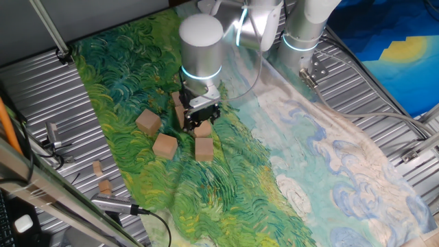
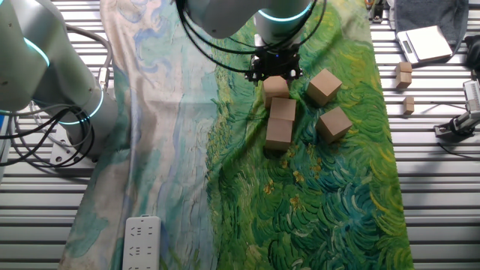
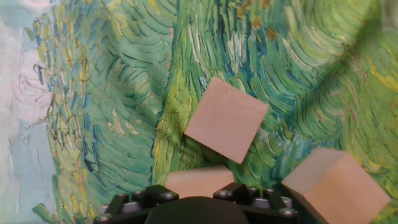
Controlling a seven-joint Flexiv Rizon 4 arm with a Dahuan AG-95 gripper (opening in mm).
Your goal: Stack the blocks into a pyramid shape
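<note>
Claw: the gripper (image 2: pixel 276 73) hangs low over the painted cloth (image 2: pixel 330 195), its fingers down among the blocks; the jaws are standing apart.
Nearest block: a block (image 2: pixel 275 87) sits right at the fingertips, seemingly between them.
Row beyond: two more blocks (image 2: pixel 281 122) lie touching it in a loose line running away from the claw.
Loose blocks: one (image 2: pixel 324 86) and another (image 2: pixel 334 124) rest apart to the side, tilted off-square.
Sixth block: one (image 1: pixel 179 108) shows partly behind the gripper.
Off the cloth: small tan bits (image 2: pixel 405 75) on the slatted table (image 2: pixel 435 195).
Progress: early, in my judgement; a base row may be forming, nothing is stacked yet, upper tiers remain.
</note>
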